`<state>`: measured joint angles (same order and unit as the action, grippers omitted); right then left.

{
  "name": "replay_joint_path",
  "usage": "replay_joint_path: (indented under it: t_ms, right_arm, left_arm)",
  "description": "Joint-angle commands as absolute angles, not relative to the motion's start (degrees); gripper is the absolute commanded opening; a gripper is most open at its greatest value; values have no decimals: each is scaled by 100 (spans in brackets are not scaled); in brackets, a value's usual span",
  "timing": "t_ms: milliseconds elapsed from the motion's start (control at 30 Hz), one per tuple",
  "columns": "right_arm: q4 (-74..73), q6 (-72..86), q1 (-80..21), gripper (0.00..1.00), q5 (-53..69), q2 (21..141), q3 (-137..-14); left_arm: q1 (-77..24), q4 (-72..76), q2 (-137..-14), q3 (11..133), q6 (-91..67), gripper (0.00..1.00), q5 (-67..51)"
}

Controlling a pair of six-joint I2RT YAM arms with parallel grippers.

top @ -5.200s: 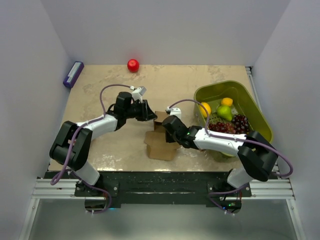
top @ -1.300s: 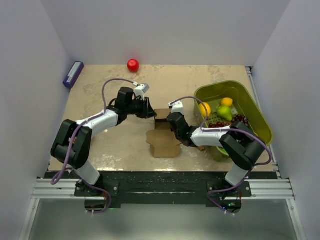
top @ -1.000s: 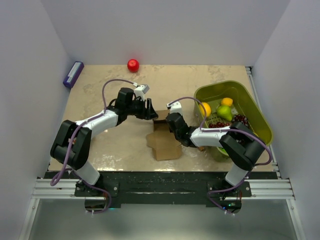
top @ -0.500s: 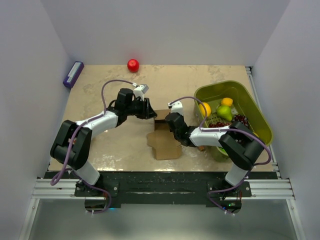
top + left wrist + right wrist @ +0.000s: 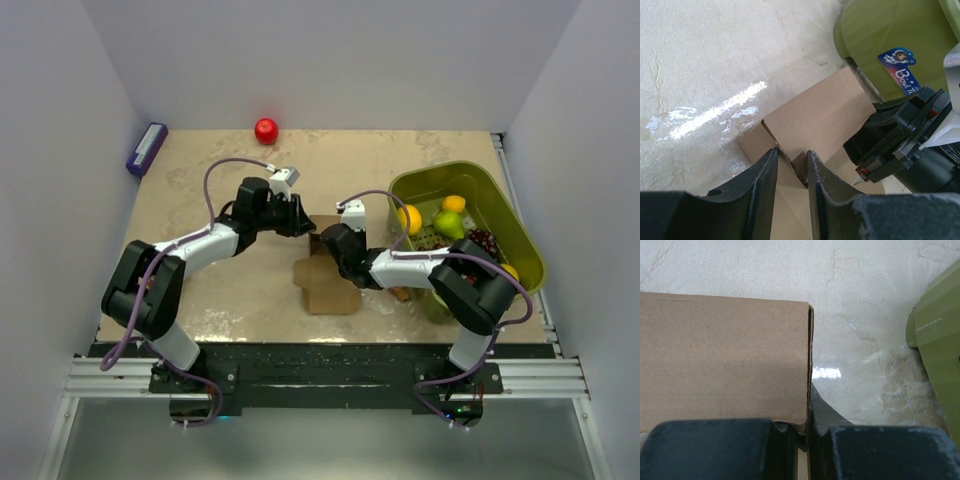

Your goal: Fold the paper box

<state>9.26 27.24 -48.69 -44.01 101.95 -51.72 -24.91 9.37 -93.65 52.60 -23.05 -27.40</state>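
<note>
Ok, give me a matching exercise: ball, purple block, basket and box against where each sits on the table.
Things:
1. ball
2. purple block
3. basket
4. box

Places:
A. centre
B. right side
C. far edge, middle
D. far left corner

Pairs: 1-C, 2-D, 3-B, 4-A
</note>
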Motion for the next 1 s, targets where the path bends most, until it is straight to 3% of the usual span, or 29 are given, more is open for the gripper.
replay_joint_path:
  t_ms: [0, 33, 133, 167, 433, 533, 967]
  right_arm:
    - [730, 2883, -4834, 0, -4307, 10134, -5151]
    - [721, 2944, -4834, 2, -4263, 10038, -5081]
    - [799, 3023, -4834, 23, -4201, 9590, -4879]
    - [922, 3041, -4825, 35, -4184, 9476, -4704]
    - [1231, 3129, -4825, 71, -4166, 8518, -3939]
    - [1222, 3138, -4755, 77, -4210, 8368, -3745]
    - [2873, 2804, -4597, 75, -3858, 8630, -3164]
  left_arm:
    - [-2760, 607, -9343, 5186, -2364, 33, -3244]
    - [-2760, 580, -9334, 5203, -2347, 33, -3200]
    - [-2760, 519, -9308, 5221, -2320, 33, -3094]
    - [-2760, 510, -9290, 5221, -2320, 33, -3085]
    - [-2760, 475, -9246, 5229, -2303, 33, -3067]
    - [-2751, 457, -9211, 5238, -2294, 33, -3041]
    - [-2751, 413, -9193, 5256, -2259, 33, -3032]
